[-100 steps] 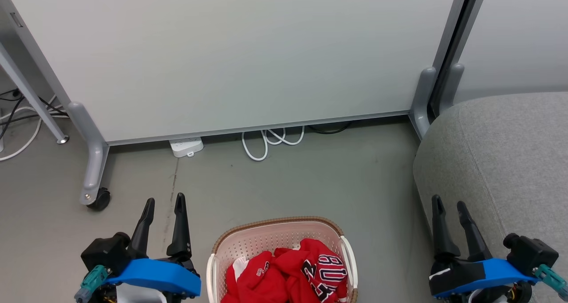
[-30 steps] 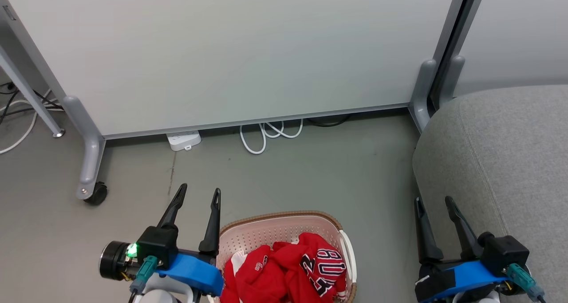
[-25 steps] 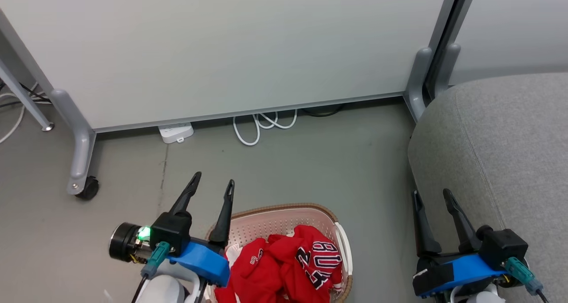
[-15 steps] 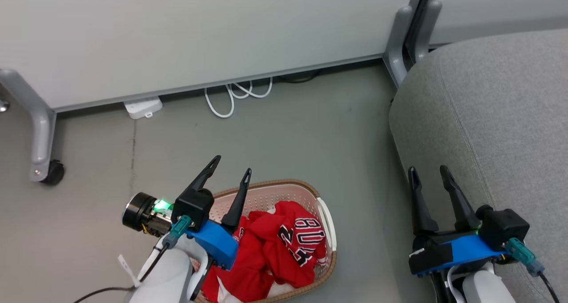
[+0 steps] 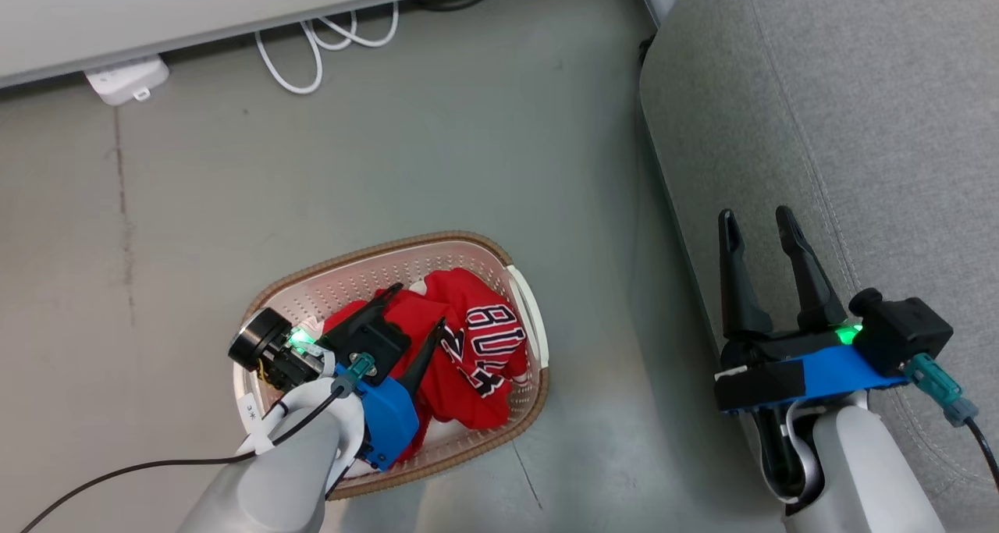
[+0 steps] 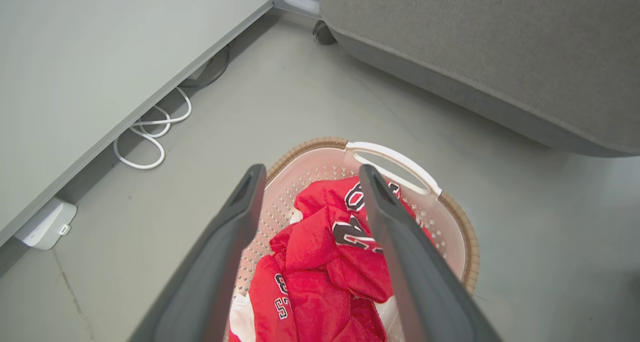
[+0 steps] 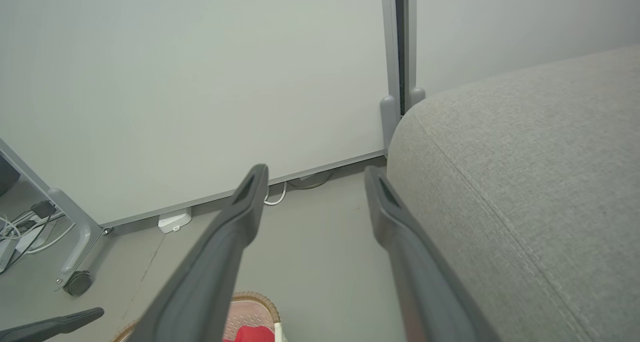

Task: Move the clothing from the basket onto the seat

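Clothing (image 5: 468, 361) lettered "BU" and "2" fills the basket (image 5: 375, 248) under the left gripper (image 5: 420, 305), spread wide, empty; right gripper (image 5: 755, 213), likewise parted and empty, hangs beside the seat (image 5: 858, 127).

The clothing (image 5: 454, 296) is red, the basket (image 5: 355, 279) cream with brown rim, the seat (image 5: 858, 111) grey.

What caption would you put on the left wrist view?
Left gripper, fingers apart, hovers over the red clothing in the basket, the grey seat beyond.
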`<state>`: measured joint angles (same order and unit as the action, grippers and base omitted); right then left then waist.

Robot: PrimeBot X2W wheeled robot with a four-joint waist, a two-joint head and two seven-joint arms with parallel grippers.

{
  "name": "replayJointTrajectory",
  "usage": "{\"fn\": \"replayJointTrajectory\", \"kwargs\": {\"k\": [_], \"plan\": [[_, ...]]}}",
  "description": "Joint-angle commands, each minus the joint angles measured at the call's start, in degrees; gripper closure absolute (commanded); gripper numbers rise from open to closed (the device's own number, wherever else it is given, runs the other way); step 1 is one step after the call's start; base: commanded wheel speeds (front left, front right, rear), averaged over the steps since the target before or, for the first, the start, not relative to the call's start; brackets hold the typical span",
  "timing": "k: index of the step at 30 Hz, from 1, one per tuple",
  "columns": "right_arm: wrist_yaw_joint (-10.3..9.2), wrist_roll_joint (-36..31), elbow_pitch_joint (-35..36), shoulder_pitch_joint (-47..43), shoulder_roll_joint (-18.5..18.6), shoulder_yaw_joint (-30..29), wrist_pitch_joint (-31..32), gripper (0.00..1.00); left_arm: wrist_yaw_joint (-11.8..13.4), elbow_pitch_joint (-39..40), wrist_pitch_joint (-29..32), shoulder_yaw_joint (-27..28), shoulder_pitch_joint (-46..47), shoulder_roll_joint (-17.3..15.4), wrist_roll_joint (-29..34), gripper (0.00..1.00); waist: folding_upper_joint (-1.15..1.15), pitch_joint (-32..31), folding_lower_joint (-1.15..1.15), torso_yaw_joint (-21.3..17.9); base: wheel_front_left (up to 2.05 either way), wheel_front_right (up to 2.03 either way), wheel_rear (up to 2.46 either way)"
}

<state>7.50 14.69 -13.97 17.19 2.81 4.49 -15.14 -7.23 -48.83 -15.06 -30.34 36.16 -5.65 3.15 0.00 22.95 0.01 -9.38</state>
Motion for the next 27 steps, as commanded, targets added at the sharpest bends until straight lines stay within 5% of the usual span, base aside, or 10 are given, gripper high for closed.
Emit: {"fn": "replayJointTrajectory", "kwargs": {"k": [1,16,27], "plan": [[-0.01,0.14,0.41,1.35,0.13,0.11,-0.02,0.0,-0.18,-1.25,-0.18,-0.57,1.05,-0.58,0.18,0.0,0.0,2.99,-0.01,-1.48,0.0,0.0,0.0],[-0.02,1.41,2.07,7.87,0.13,1.58,-0.02,0.0,-0.29,-20.33,0.81,-10.98,10.25,-2.24,2.27,0.0,0.0,14.52,-0.01,-3.9,0.0,0.0,0.0],[-0.02,2.56,3.02,10.95,0.13,2.46,-0.02,0.0,-0.3,-24.59,8.1,-21.12,14.73,-4.72,3.87,0.0,0.0,20.42,-0.01,-5.98,0.0,0.0,0.0]]}}
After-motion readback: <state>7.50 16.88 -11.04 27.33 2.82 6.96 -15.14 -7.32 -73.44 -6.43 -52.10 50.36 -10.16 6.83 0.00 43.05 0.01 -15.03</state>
